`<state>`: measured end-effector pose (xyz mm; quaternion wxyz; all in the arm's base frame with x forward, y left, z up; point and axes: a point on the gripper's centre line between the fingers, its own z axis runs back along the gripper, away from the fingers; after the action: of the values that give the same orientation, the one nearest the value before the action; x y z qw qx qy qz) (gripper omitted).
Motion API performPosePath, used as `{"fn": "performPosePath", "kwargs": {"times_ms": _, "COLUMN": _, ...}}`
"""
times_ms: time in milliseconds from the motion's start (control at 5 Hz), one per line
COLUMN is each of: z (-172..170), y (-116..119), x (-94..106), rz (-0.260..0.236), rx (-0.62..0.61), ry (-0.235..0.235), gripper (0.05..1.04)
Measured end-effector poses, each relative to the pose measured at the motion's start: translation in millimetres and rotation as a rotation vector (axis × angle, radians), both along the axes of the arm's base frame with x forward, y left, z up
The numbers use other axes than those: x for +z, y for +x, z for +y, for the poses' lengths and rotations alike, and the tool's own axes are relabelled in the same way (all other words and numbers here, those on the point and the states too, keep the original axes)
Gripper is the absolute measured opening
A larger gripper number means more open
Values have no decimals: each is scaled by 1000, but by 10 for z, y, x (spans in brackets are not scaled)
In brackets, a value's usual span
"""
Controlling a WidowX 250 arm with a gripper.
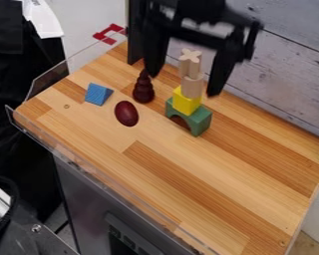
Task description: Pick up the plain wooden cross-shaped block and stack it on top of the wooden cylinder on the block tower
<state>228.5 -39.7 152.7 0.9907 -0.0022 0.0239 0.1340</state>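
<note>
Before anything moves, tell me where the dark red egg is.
In the camera view, the dark red egg lies on the wooden tabletop, left of centre, between the blue block and the green arch, just below the dark ringed piece.

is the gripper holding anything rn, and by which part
Nothing is held: the gripper is open, with visible gaps between its spread fingers and the cross-topped wooden piece seen between them.

The open claw (183, 84) hangs over the worktop (215, 184), fingers framing a stack: pale wooden pieces (192, 85), yellow block (186, 102), green arch (199, 121). Below its left finger stands a dark red ringed piece (143, 90); farther out lie a maroon egg (126, 113) and blue wedge (97, 94).
</note>
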Motion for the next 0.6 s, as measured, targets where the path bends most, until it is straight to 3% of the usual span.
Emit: {"fn": "performPosePath", "kwargs": {"times_ms": 600, "z": 342, "y": 198, "x": -281, "rz": -87, "rx": 175, "ry": -47, "gripper": 1000}}
